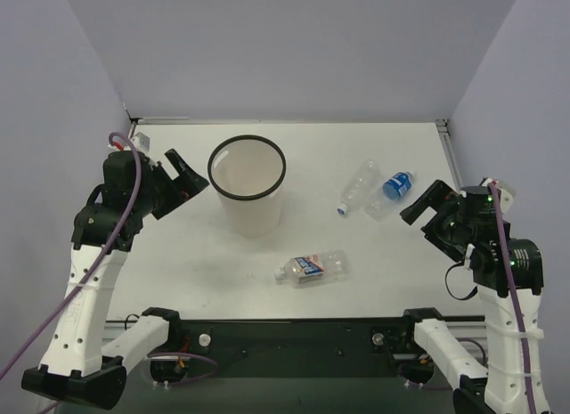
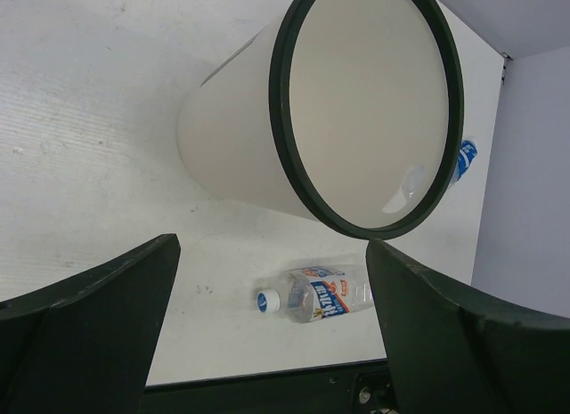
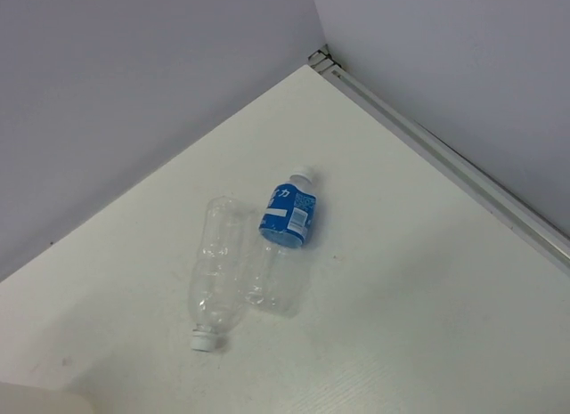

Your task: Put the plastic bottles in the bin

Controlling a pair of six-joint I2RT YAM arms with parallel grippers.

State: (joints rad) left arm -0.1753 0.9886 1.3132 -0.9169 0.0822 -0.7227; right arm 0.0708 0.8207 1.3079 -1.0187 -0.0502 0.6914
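Note:
The white bin point(image 1: 252, 214) with a black rim stands upright left of the table's middle; it also shows in the left wrist view point(image 2: 236, 156). The bottle with the blue-and-red label point(image 1: 312, 267) lies on its side in front of the bin, also in the left wrist view point(image 2: 325, 291). The plain bottle with a white cap point(image 1: 358, 187) and the blue-wrap bottle point(image 1: 392, 191) lie touching at the right, both in the right wrist view point(image 3: 216, 271) point(image 3: 289, 218). My left gripper point(image 1: 183, 178) is open and empty, left of the bin. My right gripper point(image 1: 419, 205) looks open and empty, right of the two bottles.
Grey walls close in the table at the back and on both sides. A metal strip point(image 3: 445, 156) runs along the right edge. The black base rail point(image 1: 294, 329) lies along the near edge.

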